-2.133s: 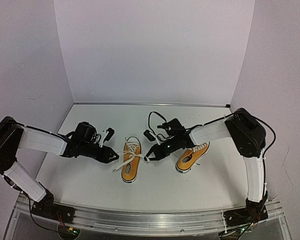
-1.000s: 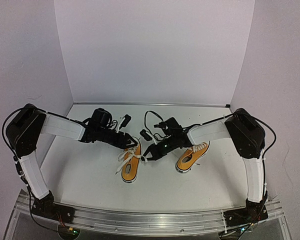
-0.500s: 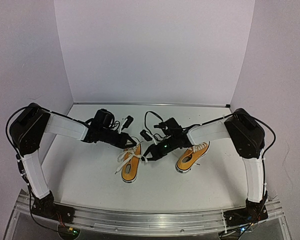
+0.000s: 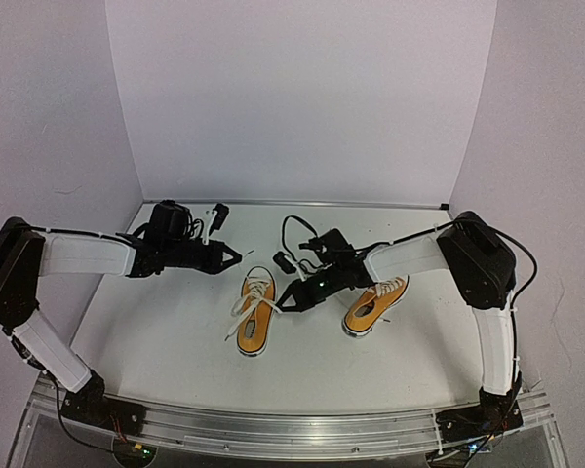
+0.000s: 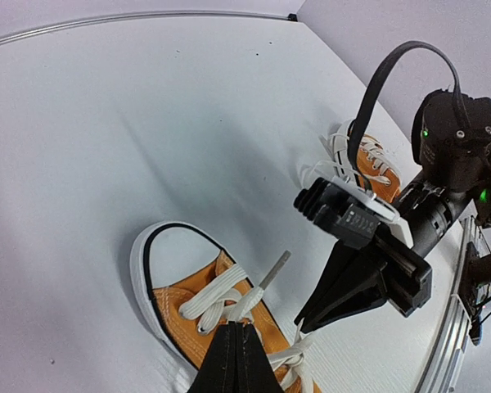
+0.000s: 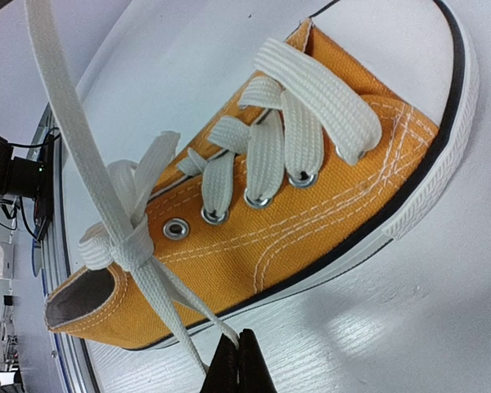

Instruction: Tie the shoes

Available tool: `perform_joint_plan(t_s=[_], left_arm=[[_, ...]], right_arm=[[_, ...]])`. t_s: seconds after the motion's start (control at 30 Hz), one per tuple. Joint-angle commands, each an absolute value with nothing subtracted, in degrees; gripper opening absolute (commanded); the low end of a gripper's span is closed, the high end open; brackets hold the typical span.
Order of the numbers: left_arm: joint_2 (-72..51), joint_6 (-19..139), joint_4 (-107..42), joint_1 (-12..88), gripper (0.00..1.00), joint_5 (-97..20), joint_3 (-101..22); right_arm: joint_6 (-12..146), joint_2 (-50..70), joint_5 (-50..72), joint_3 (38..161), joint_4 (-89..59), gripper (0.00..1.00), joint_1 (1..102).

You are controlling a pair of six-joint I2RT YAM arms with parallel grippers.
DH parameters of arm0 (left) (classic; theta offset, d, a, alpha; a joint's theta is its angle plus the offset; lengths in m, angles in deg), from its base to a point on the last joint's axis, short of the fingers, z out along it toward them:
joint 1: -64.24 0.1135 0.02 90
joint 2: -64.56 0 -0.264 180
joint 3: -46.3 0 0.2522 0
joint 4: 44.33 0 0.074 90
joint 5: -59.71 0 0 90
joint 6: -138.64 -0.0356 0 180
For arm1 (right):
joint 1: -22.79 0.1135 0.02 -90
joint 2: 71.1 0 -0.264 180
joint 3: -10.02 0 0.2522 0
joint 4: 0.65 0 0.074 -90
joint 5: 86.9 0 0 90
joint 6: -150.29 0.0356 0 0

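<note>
The two orange-yellow shoes lie mid-table: the left shoe (image 4: 254, 314) and the right shoe (image 4: 375, 304), both with white laces. My left gripper (image 4: 238, 256) hovers just behind the left shoe's toe (image 5: 168, 262). It is shut, and a lace end (image 5: 272, 273) with its grey tip sticks out past the fingertips (image 5: 236, 329). My right gripper (image 4: 279, 305) sits at that shoe's right side, shut on the other lace (image 6: 173, 288) close to the table (image 6: 243, 336). A loose knot (image 6: 121, 246) joins both laces over the shoe's tongue, and one strand runs up taut.
White walls close the back and both sides. A metal rail (image 4: 292, 429) runs along the near edge by the arm bases. The right arm's black cable (image 4: 297, 234) loops above the shoes. The right shoe's laces (image 5: 344, 160) lie loose.
The left gripper has shut at the left shoe and drawn back up and to the left, away from it. The right gripper has stayed shut on its lace, almost unmoved.
</note>
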State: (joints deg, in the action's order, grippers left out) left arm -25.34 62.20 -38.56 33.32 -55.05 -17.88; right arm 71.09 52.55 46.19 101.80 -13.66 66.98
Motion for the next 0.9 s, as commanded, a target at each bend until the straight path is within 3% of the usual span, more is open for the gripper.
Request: perform_joint_plan(t_s=[0.0,0.2,0.23,0.37,0.47,0.87], left_arm=[[-19.5,62.6,-39.9,34.7,0.00,-50.0,-14.2],[-17.5,62.7,-38.4,34.9,0.00,-51.0,-10.4],[-17.7,62.4,-38.0,34.9,0.04,-51.7,-10.1],[-16.3,61.7,-38.7,34.9,0.38,-52.6,-7.9],[-15.0,61.0,-39.0,34.9,0.48,-53.3,-6.5],[-18.4,51.8,-42.2,34.9,0.51,-60.7,-6.9]], right_arm=[[72.8,53.9,44.7,104.0,-13.1,0.00,66.9],[74.8,53.8,44.6,104.6,-12.0,0.00,66.9],[74.9,53.8,44.7,104.6,-11.9,0.00,66.9],[75.0,53.3,44.9,104.1,-11.9,0.00,66.9],[75.1,53.0,44.7,103.6,-11.9,0.00,67.0],[74.9,53.7,44.6,103.5,-11.9,0.00,66.9]])
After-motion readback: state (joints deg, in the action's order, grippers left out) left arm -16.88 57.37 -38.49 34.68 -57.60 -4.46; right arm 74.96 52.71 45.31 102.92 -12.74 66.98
